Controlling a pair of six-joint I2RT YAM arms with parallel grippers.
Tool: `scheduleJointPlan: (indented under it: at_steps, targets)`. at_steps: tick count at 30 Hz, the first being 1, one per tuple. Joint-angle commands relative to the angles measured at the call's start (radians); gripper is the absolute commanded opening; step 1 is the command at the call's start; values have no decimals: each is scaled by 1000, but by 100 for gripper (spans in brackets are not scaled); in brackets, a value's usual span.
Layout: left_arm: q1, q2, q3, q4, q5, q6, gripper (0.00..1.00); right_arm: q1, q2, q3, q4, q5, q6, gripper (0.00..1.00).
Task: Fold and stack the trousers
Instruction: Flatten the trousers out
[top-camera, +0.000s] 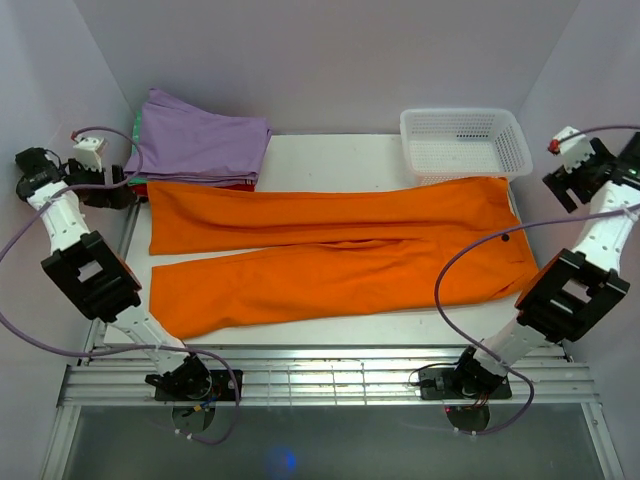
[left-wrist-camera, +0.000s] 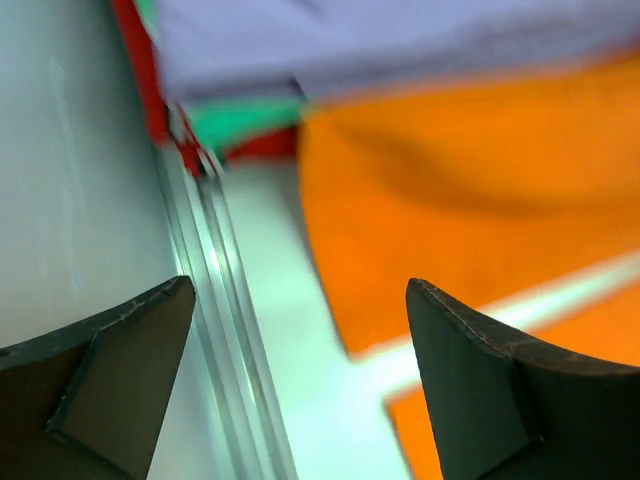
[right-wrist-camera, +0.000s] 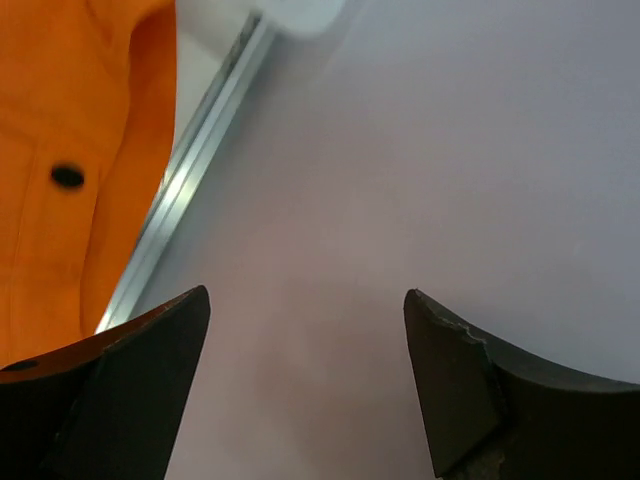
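Observation:
The orange trousers (top-camera: 330, 255) lie spread flat across the white table (top-camera: 330, 160), leg ends to the left and waist with a dark button (top-camera: 505, 238) to the right. My left gripper (top-camera: 122, 190) hangs open just beyond the left table edge, beside the upper leg end. In the left wrist view my left gripper (left-wrist-camera: 300, 285) straddles the table's edge rail (left-wrist-camera: 215, 300), with the trousers (left-wrist-camera: 470, 180) to its right. My right gripper (top-camera: 556, 190) is open off the right edge, past the waist. In the right wrist view my right gripper (right-wrist-camera: 305, 290) faces the lilac wall, the trousers (right-wrist-camera: 50, 200) at far left.
A folded lilac-purple garment (top-camera: 200, 140) rests on red and green folded garments (left-wrist-camera: 250, 115) at the back left, touching the upper leg. A white mesh basket (top-camera: 460, 113) stands at the back right, its front against the waist. Lilac walls close in on three sides.

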Motion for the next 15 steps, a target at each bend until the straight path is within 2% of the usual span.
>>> scheduleJointPlan:
  at_steps: [1,2,3,4,6,7,10,11,15]
  targets:
    - [27,-139,-59,-647,42,618,95,-103,-71,-49,-492,-32,-424,82]
    - [28,-231,-141,-651,-3,649,92,-112,-118,-103,-516,-12,-528,81]
    - [33,-283,-320,-651,-37,778,92,-117,-143,-161,-526,20,-562,80]
    - [37,-334,-416,-650,-128,854,92,-120,-174,-289,-523,34,-599,79]
    - [34,-456,-578,-637,-221,962,91,-118,-266,-420,-485,45,-674,78]
    - [34,-480,-690,-628,-274,1005,91,-112,-298,-548,-450,66,-708,78]
    - [36,-528,-848,-611,-312,1046,91,-95,-406,-718,-350,106,-779,78]
    - [34,-537,-882,-575,-325,1051,91,-91,-438,-806,-331,115,-791,78]
    - [2,-586,-1025,-380,-321,1018,91,-59,-472,-947,-222,136,-782,79]
